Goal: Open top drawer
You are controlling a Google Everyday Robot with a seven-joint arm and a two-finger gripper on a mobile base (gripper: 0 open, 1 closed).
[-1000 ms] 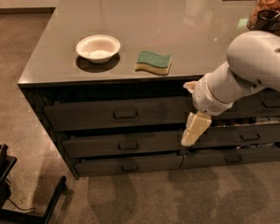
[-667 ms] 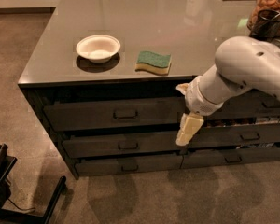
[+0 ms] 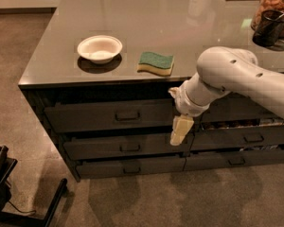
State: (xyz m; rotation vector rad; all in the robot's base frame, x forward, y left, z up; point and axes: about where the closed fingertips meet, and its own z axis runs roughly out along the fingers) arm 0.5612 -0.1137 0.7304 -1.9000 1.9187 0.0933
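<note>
The top drawer [image 3: 99, 117] is the tall, wide dark grey front just under the countertop on the left stack, with a small loop handle [image 3: 128, 116] at its centre. It looks slightly pulled out. My gripper [image 3: 181, 130] hangs pointing down from the white arm [image 3: 236, 79], in front of the drawer's right end. It is to the right of the handle, a little lower, and apart from it. It holds nothing that I can see.
On the grey countertop [image 3: 146, 22] lie a white bowl [image 3: 100, 48] and a green and yellow sponge [image 3: 155, 62]. A dark cup [image 3: 270, 27] and a jar [image 3: 277, 1] stand at the far right. Lower drawers [image 3: 125, 147] sit below. A black frame [image 3: 9, 193] stands on the floor at the lower left.
My arm and gripper have moved left along the drawer fronts, closer to the top drawer's handle. The drawer, bowl and sponge have not moved.
</note>
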